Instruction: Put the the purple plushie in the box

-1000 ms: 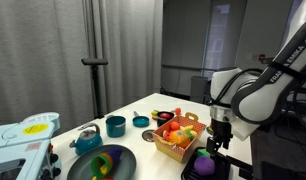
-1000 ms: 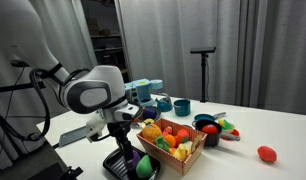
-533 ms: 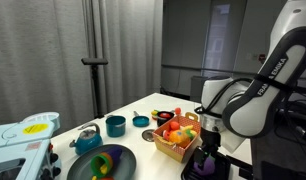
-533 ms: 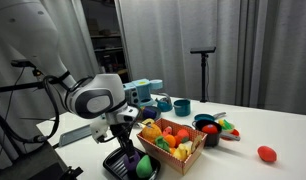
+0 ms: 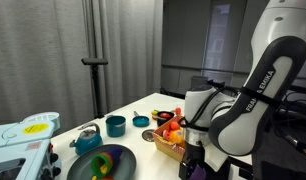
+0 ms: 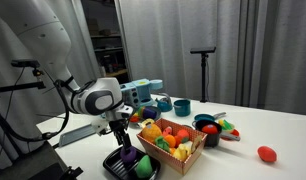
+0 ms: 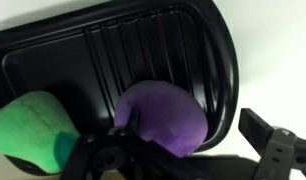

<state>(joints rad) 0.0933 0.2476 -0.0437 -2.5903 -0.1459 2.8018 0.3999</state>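
Lying in the black ribbed tray (image 7: 208,60) beside a green toy (image 7: 33,130), the purple plushie (image 7: 158,118) sits directly under the gripper (image 7: 183,150) — between its fingers, close to one finger (image 7: 108,150) and well apart from the other. The fingers stand wide and hold nothing. In an exterior view the arm (image 6: 98,100) bends low, its wrist pointing straight down — just beside the box (image 6: 178,160) of toys.

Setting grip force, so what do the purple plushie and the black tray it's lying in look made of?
The purple plushie looks like soft matte fabric, rounded, without shine. The black tray looks like hard glossy plastic: moulded ribs, sheen along its rim.
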